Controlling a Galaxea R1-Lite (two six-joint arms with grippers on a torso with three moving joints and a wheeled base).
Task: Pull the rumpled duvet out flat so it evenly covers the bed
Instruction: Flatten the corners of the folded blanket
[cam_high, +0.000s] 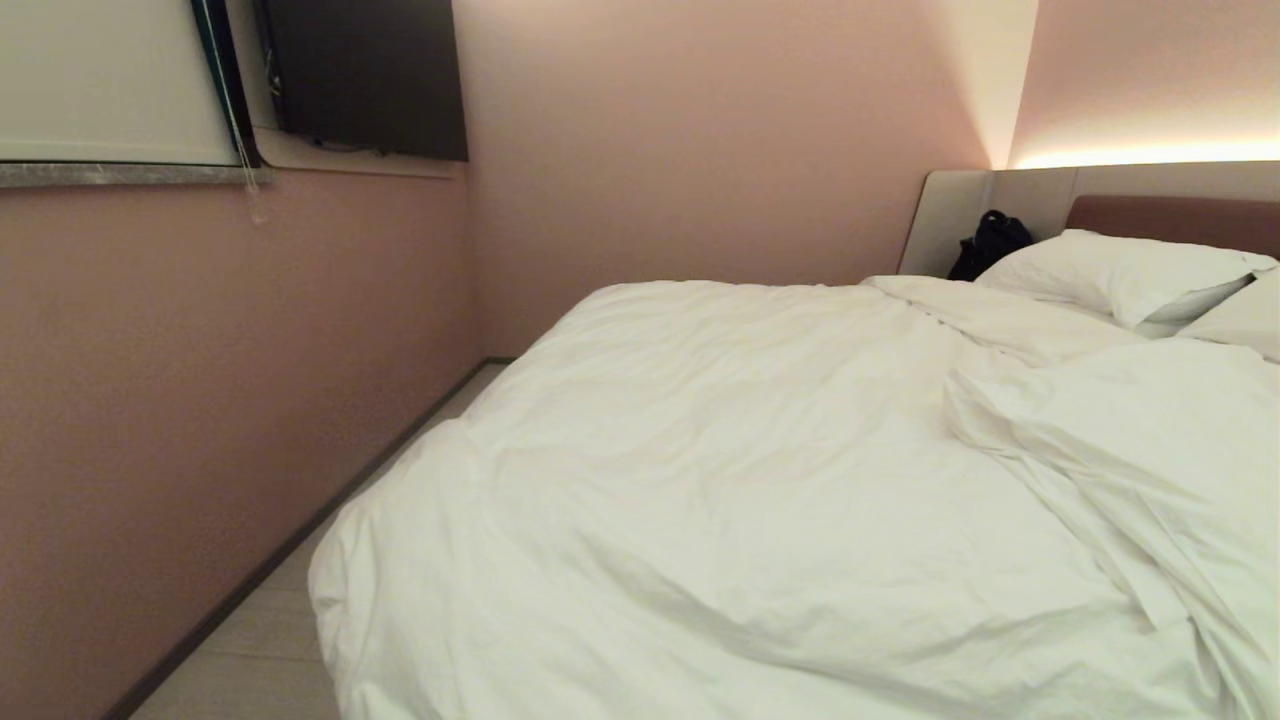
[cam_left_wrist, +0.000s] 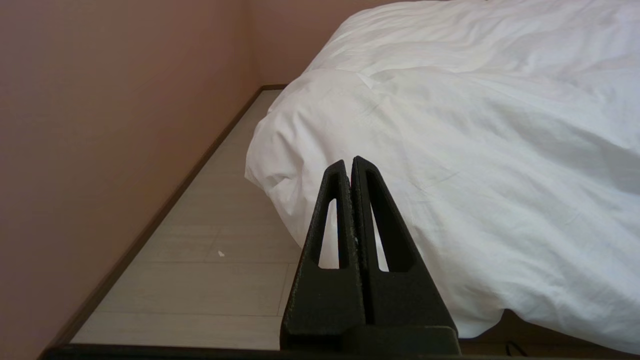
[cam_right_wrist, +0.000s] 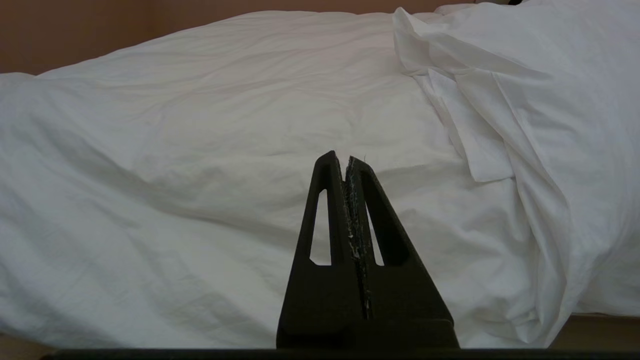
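Facing the bed (cam_high: 1170, 215) with both grippers pressed closed and empty, left gripper (cam_left_wrist: 349, 165) nearest the duvet's (cam_high: 760, 470) bulging foot corner, right gripper (cam_right_wrist: 346, 160) aimed at the duvet's middle.

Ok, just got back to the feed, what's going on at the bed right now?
Nothing is being handled yet. The robot faces the bed, where the duvet lies rumpled, with a bunched fold on the robot's right side near the pillows. The left claw is shut and empty, near the duvet's corner by the floor. The right claw is shut and empty too, pointing at the duvet's middle. Neither touches the fabric.
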